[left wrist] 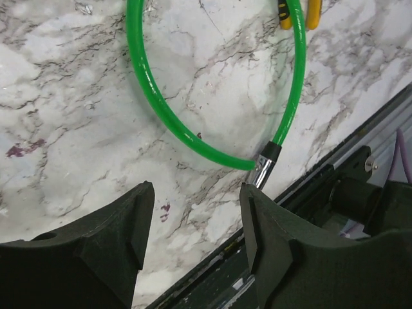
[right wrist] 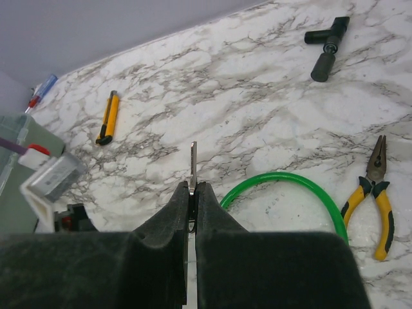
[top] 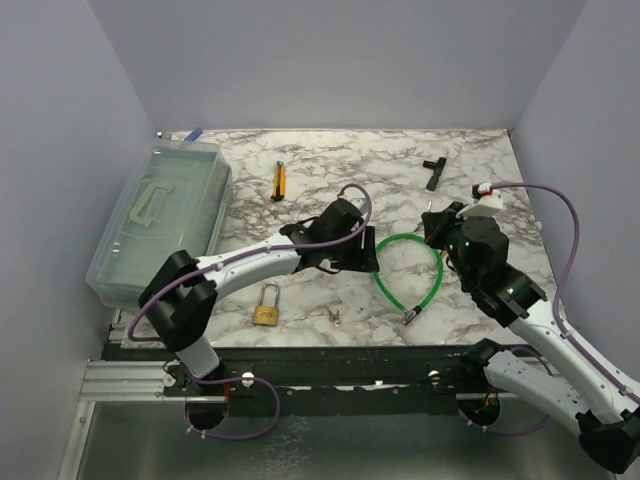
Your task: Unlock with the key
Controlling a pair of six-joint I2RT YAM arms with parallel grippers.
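Note:
A thin silvery key (right wrist: 192, 161) sticks out blade-first from my right gripper (right wrist: 193, 187), which is shut on it. In the top view that gripper (top: 432, 225) hovers over the right middle of the marble table. The brass padlock (top: 266, 310) with its steel shackle lies near the front edge, well left of both grippers. My left gripper (top: 365, 255) reaches toward the table's centre. Its jaws (left wrist: 196, 193) stand open with nothing between them, above the marble just short of the green cable loop (left wrist: 161, 109).
A clear plastic box (top: 160, 220) fills the left side. A yellow utility knife (top: 279, 181), a black T-handle tool (top: 433, 172) and yellow-handled pliers (right wrist: 373, 193) lie about. A small metal piece (top: 335, 317) rests near the front edge, right of the padlock.

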